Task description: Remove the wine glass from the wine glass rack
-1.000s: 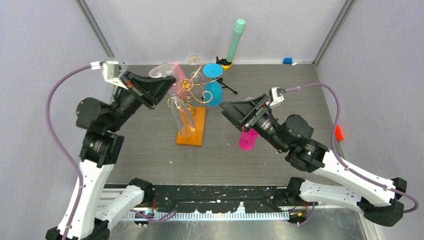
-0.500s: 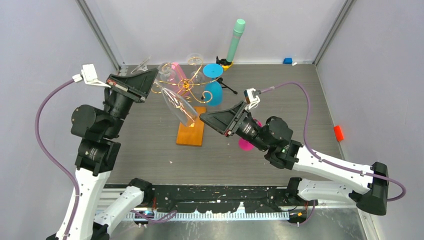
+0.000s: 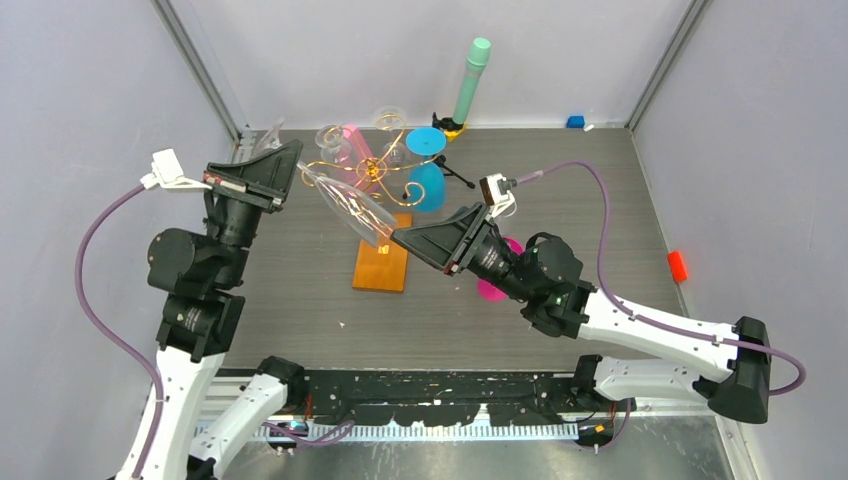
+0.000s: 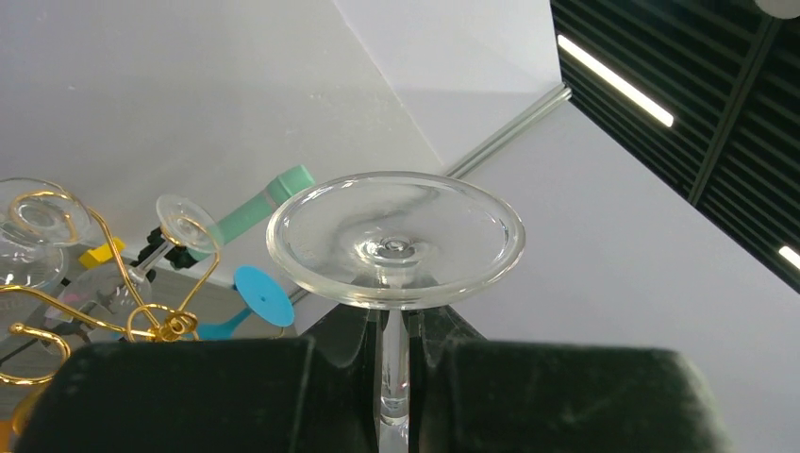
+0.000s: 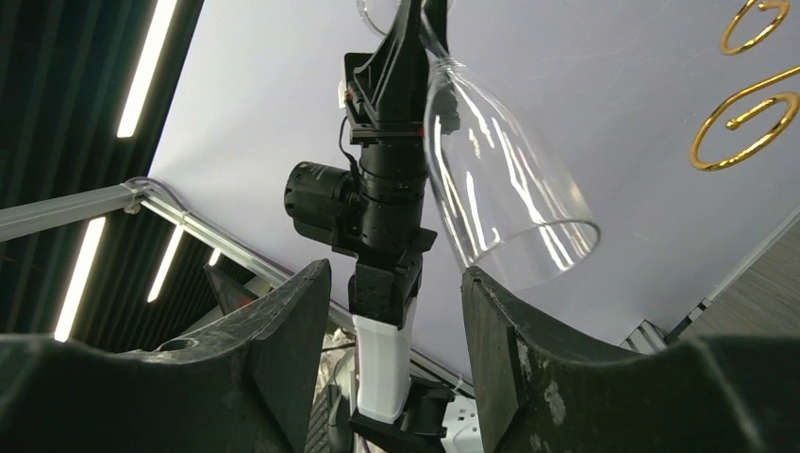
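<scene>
A clear wine glass (image 3: 350, 205) hangs tilted in the air, off the gold-wire wine glass rack (image 3: 372, 170) and above the rack's wooden base (image 3: 383, 262). My left gripper (image 3: 278, 168) is shut on its stem. The left wrist view shows the stem (image 4: 394, 363) pinched between the fingers, with the round foot (image 4: 394, 241) just above them. My right gripper (image 3: 398, 238) is open at the glass's rim. In the right wrist view the bowl (image 5: 500, 189) sits above the right finger (image 5: 509, 330), not between the jaws.
A blue glass (image 3: 428, 175) and two clear glasses (image 3: 390, 120) hang on the rack. A pink cup (image 3: 497, 285) stands by the right arm. A mint-green cylinder (image 3: 472, 75) on a tripod stands at the back. A red object (image 3: 679, 265) lies at the right.
The left gripper has drawn the clear glass left, away from the rack, tilting it. The right gripper has swung left to the glass's rim and its jaws have narrowed.
</scene>
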`<state>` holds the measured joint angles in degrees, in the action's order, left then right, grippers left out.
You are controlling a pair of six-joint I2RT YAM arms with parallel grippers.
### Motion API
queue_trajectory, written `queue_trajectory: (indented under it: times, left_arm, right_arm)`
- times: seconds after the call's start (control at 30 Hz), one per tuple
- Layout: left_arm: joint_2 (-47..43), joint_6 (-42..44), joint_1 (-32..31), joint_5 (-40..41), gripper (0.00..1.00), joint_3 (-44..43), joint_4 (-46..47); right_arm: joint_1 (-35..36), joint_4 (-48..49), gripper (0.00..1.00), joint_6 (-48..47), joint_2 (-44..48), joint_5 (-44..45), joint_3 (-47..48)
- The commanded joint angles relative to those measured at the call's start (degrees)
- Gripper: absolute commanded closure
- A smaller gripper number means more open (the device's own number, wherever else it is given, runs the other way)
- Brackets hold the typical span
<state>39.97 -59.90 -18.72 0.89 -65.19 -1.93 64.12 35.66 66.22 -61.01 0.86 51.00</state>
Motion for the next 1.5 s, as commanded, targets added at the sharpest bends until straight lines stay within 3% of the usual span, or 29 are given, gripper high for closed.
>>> queue_trajectory:
  times: [0.0,0.17,0.47,1.1,1.23,1.4,1.47]
  left_arm:
    - [-2.17,-1.59,0.18,4.32,1.0,0.59,6.67]
    - [-2.91,-3.94,0.18,5.58,1.0,2.16,7.26]
    - [-3.71,-4.94,0.18,5.44,1.0,3.28,6.83]
    - [-5.65,-9.18,0.18,5.1,1.0,7.41,10.11]
    - [-6.32,-9.28,0.18,5.18,1.0,8.68,11.99]
    - [-7.13,-9.0,0.18,5.27,0.99,9.29,12.66]
    - [-7.31,-8.77,0.18,5.2,0.93,9.25,12.72]
  right_arm:
    - [0.75,-0.51,0.42,-2.88,1.81,3.53,1.92]
    - [1.62,-3.73,0.41,-4.44,1.38,6.04,2.49]
    - [2.59,2.8,0.42,-6.59,-2.13,2.77,4.48]
    - [2.77,7.08,0.63,-5.71,-7.44,6.37,7.05]
    - [2.77,8.11,0.69,-4.85,-8.25,7.67,7.34]
    - [2.77,8.29,0.92,-4.43,-8.59,9.45,7.28]
    - [2.77,8.29,0.99,-4.55,-8.52,10.03,7.23]
